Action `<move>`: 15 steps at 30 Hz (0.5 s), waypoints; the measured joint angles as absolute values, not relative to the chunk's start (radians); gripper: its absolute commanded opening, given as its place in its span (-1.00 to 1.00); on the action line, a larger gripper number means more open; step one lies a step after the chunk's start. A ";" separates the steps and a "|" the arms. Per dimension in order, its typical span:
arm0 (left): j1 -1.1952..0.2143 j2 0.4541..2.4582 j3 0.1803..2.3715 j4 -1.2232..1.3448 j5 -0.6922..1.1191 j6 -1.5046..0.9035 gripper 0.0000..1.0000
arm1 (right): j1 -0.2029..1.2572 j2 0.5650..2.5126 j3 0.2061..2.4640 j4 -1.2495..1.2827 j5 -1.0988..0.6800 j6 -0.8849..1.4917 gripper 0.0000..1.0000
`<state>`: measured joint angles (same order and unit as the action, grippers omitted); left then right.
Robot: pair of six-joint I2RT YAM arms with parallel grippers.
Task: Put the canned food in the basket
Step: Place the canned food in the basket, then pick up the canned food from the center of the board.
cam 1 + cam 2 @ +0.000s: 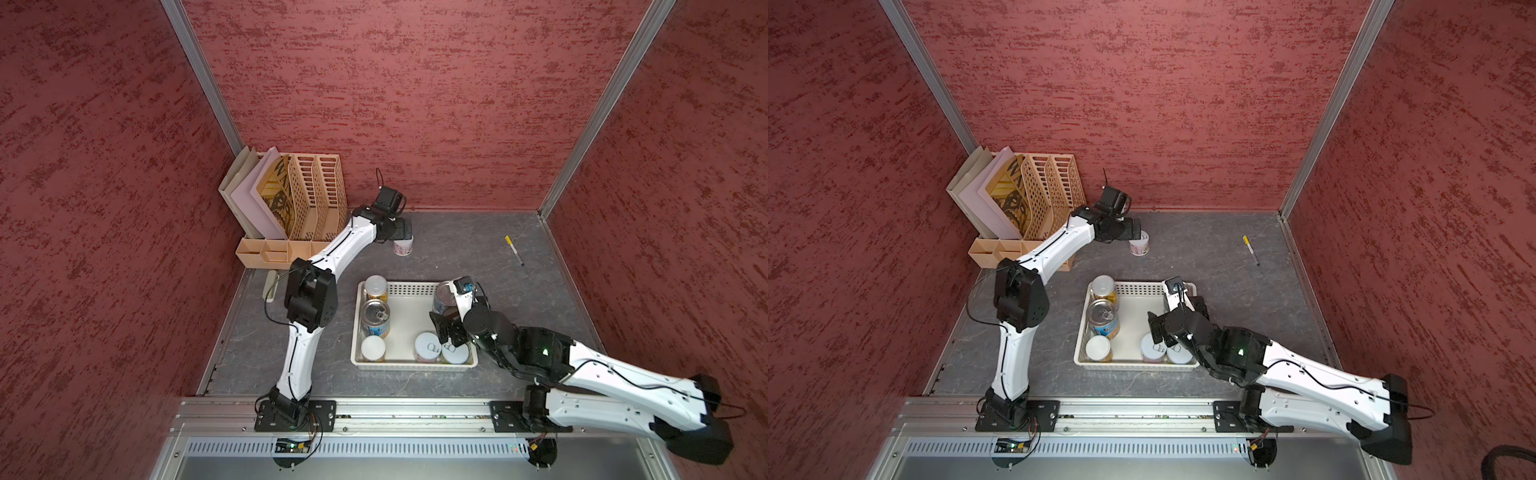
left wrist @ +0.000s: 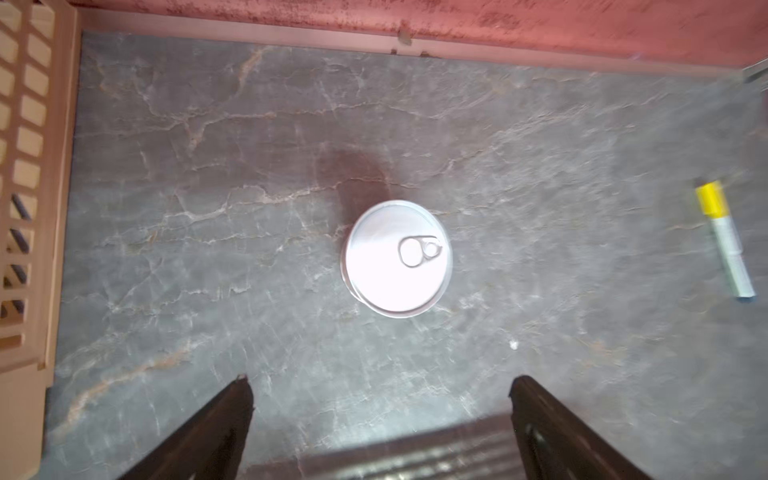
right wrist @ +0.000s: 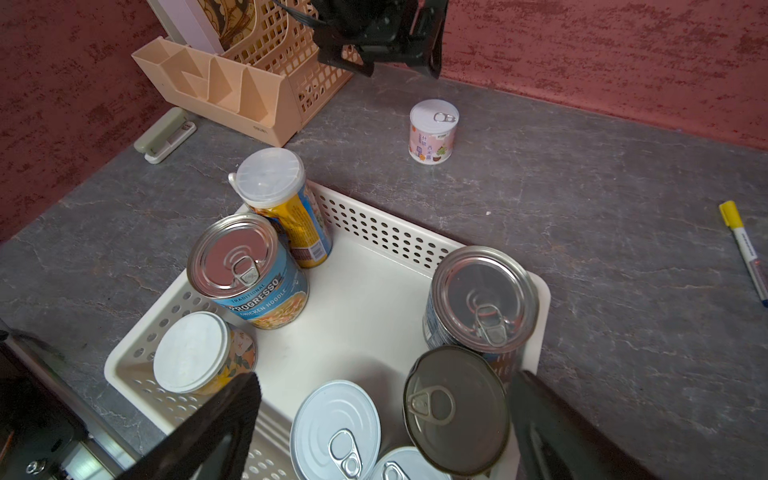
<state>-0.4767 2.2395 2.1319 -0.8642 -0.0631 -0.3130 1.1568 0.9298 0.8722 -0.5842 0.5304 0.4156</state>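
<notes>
Nrly done: 7 cans [image 3: 249,270] in basket [image 3: 374,228]; last pink can [image 3: 433,133] upright on worktop [image 3: 582,187], outside it. Left fingers [image 2: 224,424] spread above it, not yet gripping; right fingers [image 3: 224,415] open, empty, over basket.

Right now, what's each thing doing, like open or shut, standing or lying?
basket, on table, partly full.
pink can, upright, outside basket.
Progresso can, upright in basket.
dark-topped can, tilted in basket.
left gripper, jaws open, near pink can.
right gripper, jaws open over basket.
pen, capped, lying flat.
</notes>
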 measured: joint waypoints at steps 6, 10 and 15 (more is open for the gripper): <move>-0.477 2.390 2.319 -0.984 -0.061 -0.228 1.00 | 1.157 0.999 0.872 -0.580 0.506 0.428 0.97; -0.477 2.420 2.355 -1.004 -0.048 -0.186 0.99 | 1.157 1.016 0.872 -0.581 0.490 0.431 0.97; -0.480 2.474 2.413 -1.007 -0.025 -0.141 0.99 | 1.157 1.011 0.872 -0.580 0.482 0.434 0.97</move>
